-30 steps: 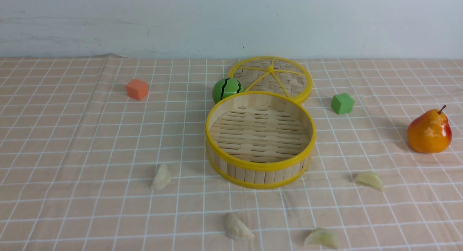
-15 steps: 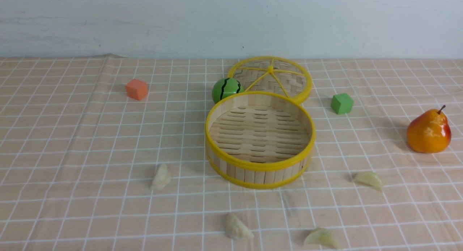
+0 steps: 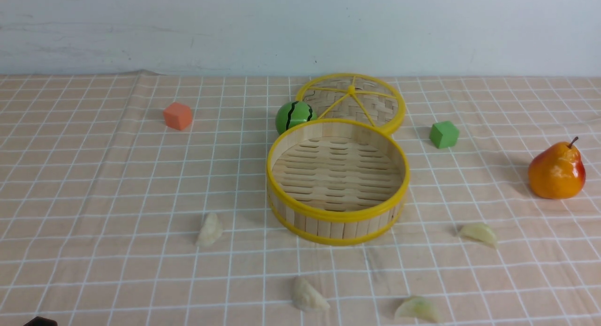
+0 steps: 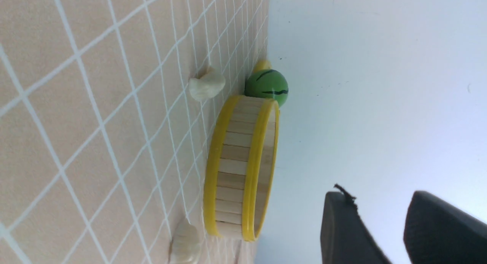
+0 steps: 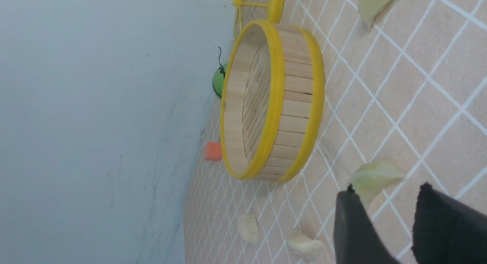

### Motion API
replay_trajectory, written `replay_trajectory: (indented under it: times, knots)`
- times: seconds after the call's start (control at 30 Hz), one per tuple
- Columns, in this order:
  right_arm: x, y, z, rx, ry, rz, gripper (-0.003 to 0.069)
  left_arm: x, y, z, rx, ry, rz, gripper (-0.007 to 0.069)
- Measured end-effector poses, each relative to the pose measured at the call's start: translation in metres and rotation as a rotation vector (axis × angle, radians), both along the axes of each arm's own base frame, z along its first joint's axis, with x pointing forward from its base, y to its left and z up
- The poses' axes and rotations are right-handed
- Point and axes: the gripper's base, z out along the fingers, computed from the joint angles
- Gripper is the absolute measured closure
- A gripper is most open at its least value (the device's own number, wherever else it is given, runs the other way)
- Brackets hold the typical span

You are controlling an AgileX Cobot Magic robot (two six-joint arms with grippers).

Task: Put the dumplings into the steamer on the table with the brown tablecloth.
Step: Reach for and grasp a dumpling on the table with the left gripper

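Observation:
The steamer [image 3: 338,217] stands empty mid-table on the brown tablecloth [image 3: 117,185]. Dumplings lie on the cloth around its near side: a cream one [image 3: 209,229] to the left, another cream one [image 3: 307,295] in front, a greenish one [image 3: 418,309] front right, and a second greenish one [image 3: 479,233] to the right. My left gripper [image 4: 376,195] is open and holds nothing, raised higher than the steamer [image 4: 232,169]. My right gripper [image 5: 386,190] is open and holds nothing, with a greenish dumpling [image 5: 374,176] just beyond one fingertip.
The woven lid [image 3: 352,100] lies behind the steamer, with a green watermelon ball [image 3: 293,115] beside it. An orange cube [image 3: 178,116] sits back left, a green cube [image 3: 444,134] back right and a pear [image 3: 557,170] far right. A dark tip [image 3: 40,322] shows at the bottom left corner.
A dark tip has come into the bottom left corner of the front view. Nothing on the table has moved.

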Motion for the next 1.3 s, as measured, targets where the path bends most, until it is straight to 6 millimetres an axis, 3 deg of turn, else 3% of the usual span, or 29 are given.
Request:
replay_trajectory:
  times: [0.07, 0.17, 0.23, 0.3, 0.33, 0.4, 0.47, 0.5, 0.57, 0.6, 0.7, 0.83, 0.93, 1.03, 1.07, 1.17, 1.2, 1.23, 1.3]
  knots:
    - [0.0, -0.001, 0.001, -0.026, -0.016, -0.003, 0.0418, -0.001, -0.002, 0.002, -0.021, 0.005, -0.024, 0.0386]
    - [0.0, 0.0, 0.006, -0.107, -0.058, 0.019, 0.0418, -0.006, -0.008, 0.027, 0.134, -0.08, -0.102, 0.0386]
    - [-0.004, 0.002, 0.029, -0.271, -0.162, 0.072, 0.0419, -0.018, -0.012, 0.066, 0.379, -0.23, -0.157, 0.0392]
    - [-0.007, 0.003, 0.045, -0.379, -0.227, 0.099, 0.043, -0.023, -0.014, 0.082, 0.509, -0.273, -0.193, 0.0412]
    - [-0.008, 0.004, 0.06, -0.49, -0.259, 0.131, 0.0467, -0.026, -0.017, 0.102, 0.633, -0.274, -0.245, 0.0455]
    - [-0.006, 0.004, 0.076, -0.59, -0.275, 0.156, 0.0512, -0.02, -0.017, 0.113, 0.725, -0.215, -0.296, 0.0507]
    - [0.005, 0.004, 0.099, -0.757, -0.239, 0.224, 0.0624, -0.006, -0.016, 0.132, 0.865, -0.077, -0.403, 0.0601]
    - [0.008, 0.004, 0.102, -0.787, -0.23, 0.24, 0.064, -0.006, -0.016, 0.136, 0.893, -0.063, -0.415, 0.0616]
    - [0.027, 0.005, 0.122, -0.921, -0.139, 0.357, 0.0676, 0.015, -0.009, 0.152, 1.055, 0.101, -0.521, 0.0638]
    - [0.03, 0.005, 0.121, -0.926, -0.114, 0.382, 0.0677, 0.015, -0.009, 0.152, 1.057, 0.106, -0.53, 0.0638]
    - [0.056, 0.009, 0.132, -1.02, 0.021, 0.592, 0.0677, 0.042, -0.002, 0.161, 1.188, 0.267, -0.649, 0.0638]
    - [0.08, 0.028, 0.128, -1.053, 0.121, 0.872, 0.0677, 0.068, -0.007, 0.162, 1.276, 0.356, -0.798, 0.0638]
    - [0.085, 0.041, 0.124, -1.099, 0.151, 1.014, 0.0677, 0.084, -0.014, 0.158, 1.304, 0.405, -0.892, 0.0638]
    - [0.087, 0.062, 0.117, -1.185, 0.149, 1.19, 0.0676, 0.121, -0.032, 0.146, 1.35, 0.509, -1.021, 0.0638]
    - [0.087, 0.062, 0.117, -1.188, 0.148, 1.195, 0.0676, 0.123, -0.032, 0.145, 1.351, 0.517, -1.022, 0.0638]
    - [0.085, 0.072, 0.114, -1.208, 0.132, 1.256, 0.0674, 0.161, -0.052, 0.127, 1.378, 0.594, -1.105, 0.0616]
    - [0.085, 0.072, 0.114, -1.208, 0.131, 1.258, 0.0674, 0.162, -0.052, 0.128, 1.38, 0.587, -1.102, 0.0613]
    - [0.086, 0.073, 0.113, -1.208, 0.129, 1.26, 0.0673, 0.182, -0.062, 0.119, 1.389, 0.611, -1.133, 0.058]
    - [0.086, 0.073, 0.114, -1.209, 0.126, 1.259, 0.0672, 0.202, -0.073, 0.11, 1.391, 0.621, -1.158, 0.0521]
